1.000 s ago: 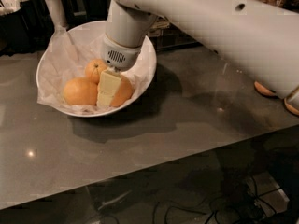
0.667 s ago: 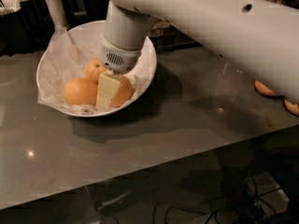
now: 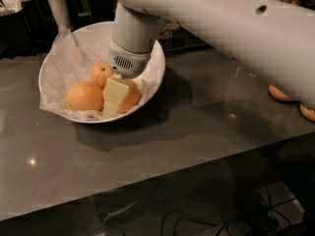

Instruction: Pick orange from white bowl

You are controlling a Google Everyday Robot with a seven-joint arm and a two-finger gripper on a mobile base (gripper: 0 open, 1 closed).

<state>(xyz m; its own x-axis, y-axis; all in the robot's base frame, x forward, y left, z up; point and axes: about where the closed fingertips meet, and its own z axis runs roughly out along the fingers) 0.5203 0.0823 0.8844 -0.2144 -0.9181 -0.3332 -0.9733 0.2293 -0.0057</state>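
Note:
The white bowl (image 3: 156, 63), lined with crinkled white paper, stands on the grey table at the back left and holds three oranges. My gripper (image 3: 119, 101) reaches down into the bowl from the big white arm and sits over the right-hand orange (image 3: 133, 98), covering its left side and touching it. A second large orange (image 3: 84, 96) lies to the left of the gripper. A smaller orange with a dark stem dot (image 3: 101, 73) lies behind, next to my wrist. Much of the right-hand orange is hidden by the gripper.
The white arm (image 3: 221, 28) spans the upper right of the view above the table. Two more orange fruits (image 3: 280, 93) lie at the table's right edge. Dark containers (image 3: 19, 4) stand behind the bowl. The grey tabletop (image 3: 162, 146) stretches toward the front.

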